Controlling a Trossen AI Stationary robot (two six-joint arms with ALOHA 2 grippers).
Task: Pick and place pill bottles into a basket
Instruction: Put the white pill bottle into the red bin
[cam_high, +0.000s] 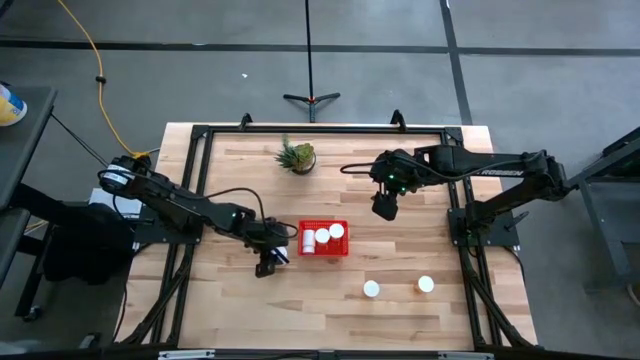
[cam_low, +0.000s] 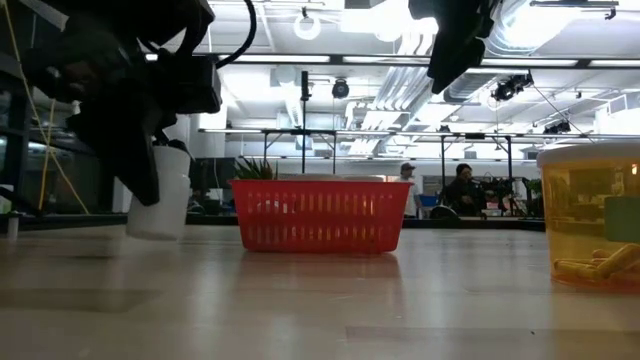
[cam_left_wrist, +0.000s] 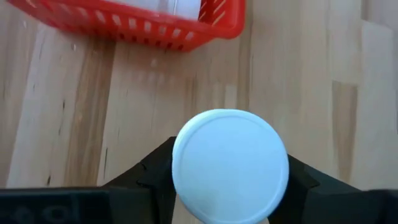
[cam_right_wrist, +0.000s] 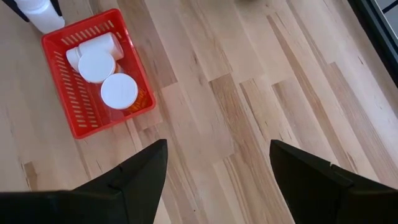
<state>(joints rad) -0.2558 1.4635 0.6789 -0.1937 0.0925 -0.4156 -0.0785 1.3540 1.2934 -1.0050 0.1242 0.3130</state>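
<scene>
Beside basket (cam_high: 324, 239), my left fingers (cam_high: 267, 262) clamped on bottle (cam_left_wrist: 230, 165); right fingers (cam_right_wrist: 217, 177) apart, raised above surface (cam_high: 400, 250).

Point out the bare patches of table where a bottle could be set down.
Bare wood lies between the potted plant and the basket, and across the left half behind the left gripper, which holds a bottle. It is crowded by the basket and near the two loose bottles. The right gripper hovers open.

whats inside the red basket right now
The red basket holds three white-capped pill bottles, one showing orange beneath its cap. Anything lying under them is hidden.
</scene>
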